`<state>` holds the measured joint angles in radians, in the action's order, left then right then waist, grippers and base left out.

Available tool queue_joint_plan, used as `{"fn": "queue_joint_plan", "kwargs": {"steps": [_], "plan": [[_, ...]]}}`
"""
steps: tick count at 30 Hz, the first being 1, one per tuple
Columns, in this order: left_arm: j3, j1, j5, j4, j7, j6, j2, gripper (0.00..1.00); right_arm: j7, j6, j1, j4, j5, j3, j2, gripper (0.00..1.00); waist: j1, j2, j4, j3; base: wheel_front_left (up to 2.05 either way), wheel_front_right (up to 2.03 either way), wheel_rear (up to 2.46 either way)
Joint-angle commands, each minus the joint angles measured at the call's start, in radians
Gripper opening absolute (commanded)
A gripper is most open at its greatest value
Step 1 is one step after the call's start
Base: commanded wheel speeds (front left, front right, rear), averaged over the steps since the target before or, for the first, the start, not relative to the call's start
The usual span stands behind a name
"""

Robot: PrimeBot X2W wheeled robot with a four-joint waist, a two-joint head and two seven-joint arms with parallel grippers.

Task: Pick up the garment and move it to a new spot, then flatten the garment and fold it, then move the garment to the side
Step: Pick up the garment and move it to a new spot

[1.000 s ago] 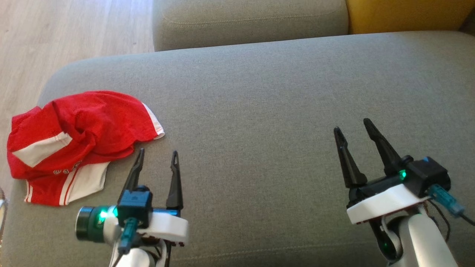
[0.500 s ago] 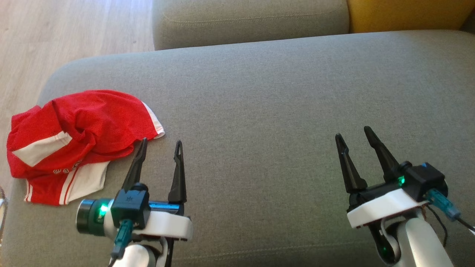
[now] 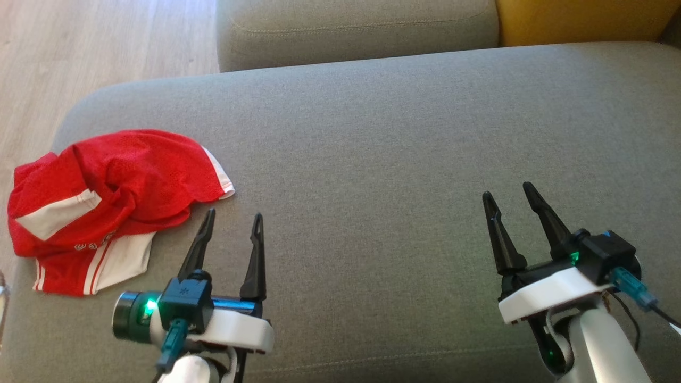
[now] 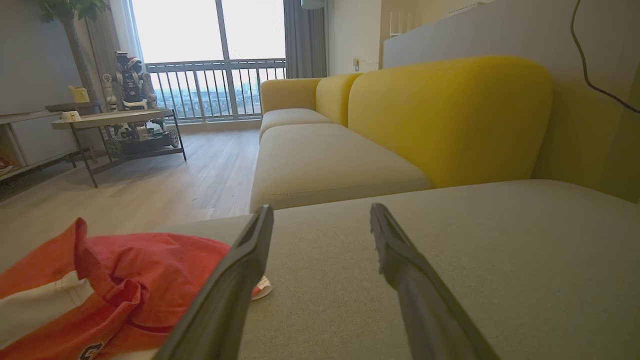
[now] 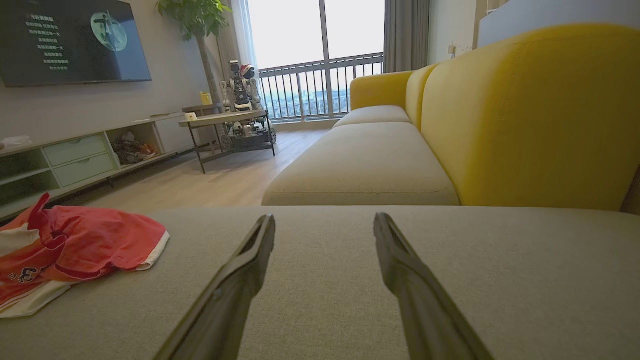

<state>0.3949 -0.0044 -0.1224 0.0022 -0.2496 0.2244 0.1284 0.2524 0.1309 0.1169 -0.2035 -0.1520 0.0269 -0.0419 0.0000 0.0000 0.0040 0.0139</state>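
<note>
grey sofa seat [image 3: 399, 133], yellow backrest [image 5: 525, 115], wood floor [image 3: 80, 48]

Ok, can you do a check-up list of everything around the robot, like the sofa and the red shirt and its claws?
Surface: grey sofa seat cushion, smooth.
Job's things: red and white jersey, crumpled at the cushion's left end, not yet picked up.
Clutter: nothing seen.
Grippers: left gripper open, empty, just right of the jersey, apart from it; right gripper open, empty, over the cushion.
Cables: teal-plugged cable at the right wrist; black cable on the wall.
Surroundings: yellow backrest, wooden floor, coffee table, TV, another robot by the window.
</note>
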Motion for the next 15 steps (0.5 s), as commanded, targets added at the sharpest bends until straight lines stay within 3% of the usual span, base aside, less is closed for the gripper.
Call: {"fn": "queue_joint_plan", "kwargs": {"steps": [1, 8, 15], "plan": [[-0.045, -0.027, 0.011, -0.029, -0.012, -0.006, -0.004, 1.0, 0.009, 0.0, 0.046, 0.034, -0.001, 0.02, -0.008, 1.0, 0.0, 0.0, 0.0, -0.001, 0.0, 0.0, 0.0], [-0.084, -0.019, 0.041, -0.011, -0.012, -0.053, -0.034, 1.0, 0.009, 0.0, 0.038, 0.044, -0.012, 0.017, -0.008, 1.0, 0.0, 0.0, 0.014, -0.007, 0.0, 0.0, 0.0], [-0.109, -0.014, 0.061, -0.004, -0.012, -0.077, -0.045, 1.0, 0.009, 0.0, 0.027, 0.058, -0.023, 0.029, -0.008, 1.0, 0.0, 0.0, 0.083, -0.007, 0.0, 0.0, 0.0]]}}
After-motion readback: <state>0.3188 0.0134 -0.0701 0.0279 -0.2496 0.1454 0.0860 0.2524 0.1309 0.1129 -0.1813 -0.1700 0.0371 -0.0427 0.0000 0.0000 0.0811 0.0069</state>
